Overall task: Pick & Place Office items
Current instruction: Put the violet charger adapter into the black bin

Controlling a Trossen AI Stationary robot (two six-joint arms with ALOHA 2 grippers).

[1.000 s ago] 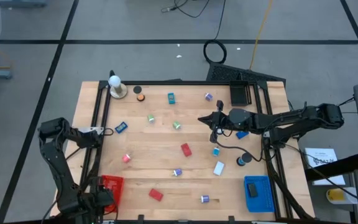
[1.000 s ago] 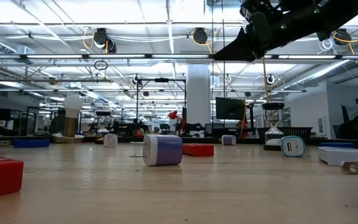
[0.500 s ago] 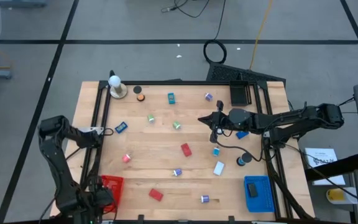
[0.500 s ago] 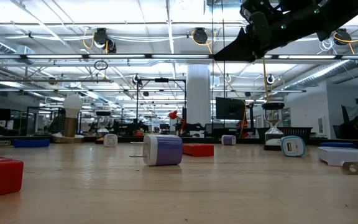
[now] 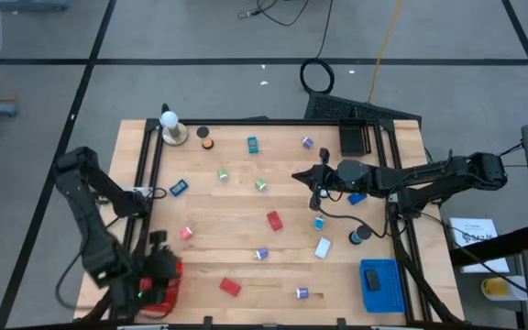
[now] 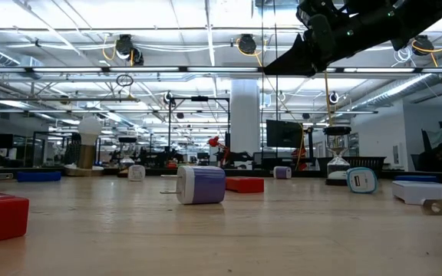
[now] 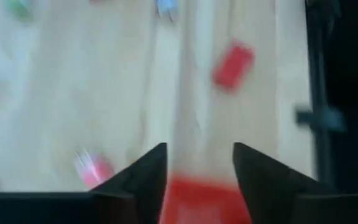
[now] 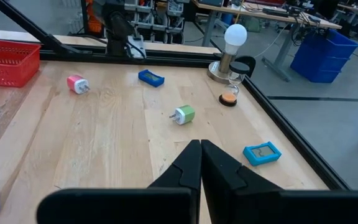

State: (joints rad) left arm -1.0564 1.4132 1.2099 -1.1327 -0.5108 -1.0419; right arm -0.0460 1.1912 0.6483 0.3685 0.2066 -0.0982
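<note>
- Presently, I read the step as a drop-off: my left gripper (image 5: 157,275) hangs over the red mesh basket (image 5: 164,272) at the near left corner of the table (image 5: 227,234). Its fingers (image 7: 143,177) stand apart with nothing visible between them, the red basket showing through the gap.
- I judge any piece carried there to be already released, though the blurred left wrist view does not let me confirm what lies in the basket.
- My right gripper (image 5: 297,175) waits mid-table, raised clear of the wood, its fingers (image 8: 185,165) pressed together and empty.
- Office items lie scattered across the boards: a red block (image 5: 274,220) at centre, another red block (image 5: 230,287) near the front edge, a pink plug (image 5: 186,233), a blue block (image 5: 179,186), a green plug (image 5: 260,184), a teal piece (image 5: 252,143), purple-and-white plugs (image 5: 261,254), a white block (image 5: 323,247) and a black disc (image 5: 360,236).
- The blue mesh basket (image 5: 379,284) sits at the near right corner.
- Next move, in my judgement: lift the left arm clear of the basket rim and travel to the closest loose piece, probably the pink plug or the front red block, with the fingers spread wide enough to straddle it.
- Writing: I can read no brand, label or lettering on any item or basket in these views.
</note>
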